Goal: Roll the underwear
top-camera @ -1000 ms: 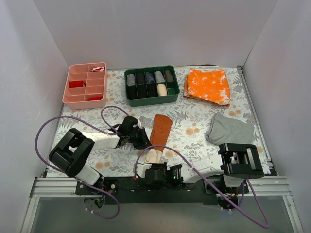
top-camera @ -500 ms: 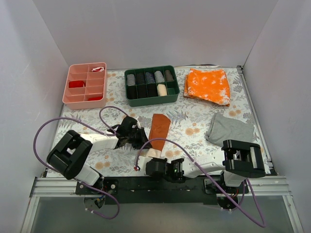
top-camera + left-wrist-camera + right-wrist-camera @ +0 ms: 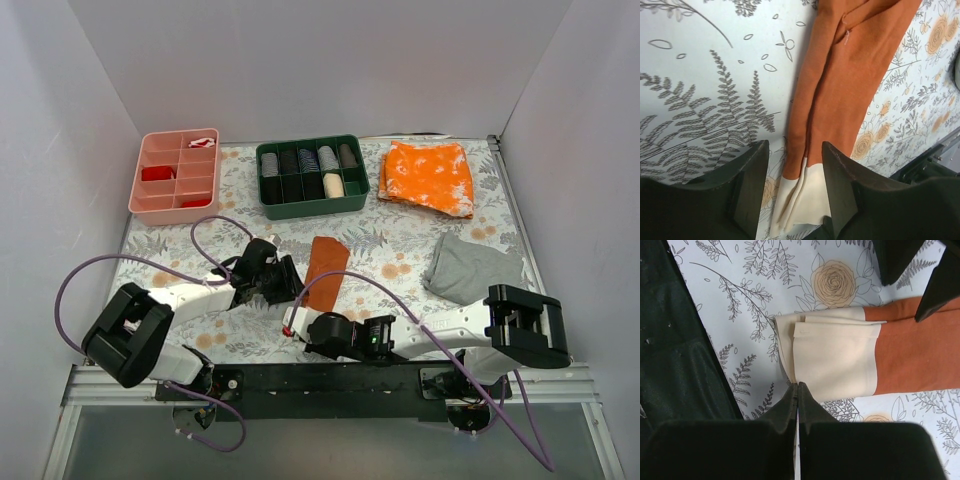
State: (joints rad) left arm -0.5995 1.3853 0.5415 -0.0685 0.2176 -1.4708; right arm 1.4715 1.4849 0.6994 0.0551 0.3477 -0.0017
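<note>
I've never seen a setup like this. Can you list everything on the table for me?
underwear: one, rust-orange with a cream end, flat near the table's middle
pink tray: one, far left, red items inside
green tray: one, far middle, dark, grey and cream rolls inside
speckled cloth: one, bright orange, far right
grey cloth: one, crumpled, right side
table: one, floral cover
left gripper: one, black, open over the underwear
right gripper: one, black, shut, tips at the cream end

Pink tray (image 3: 170, 214); green tray (image 3: 315, 208); orange cloth (image 3: 428, 176); grey cloth (image 3: 472, 267).
</note>
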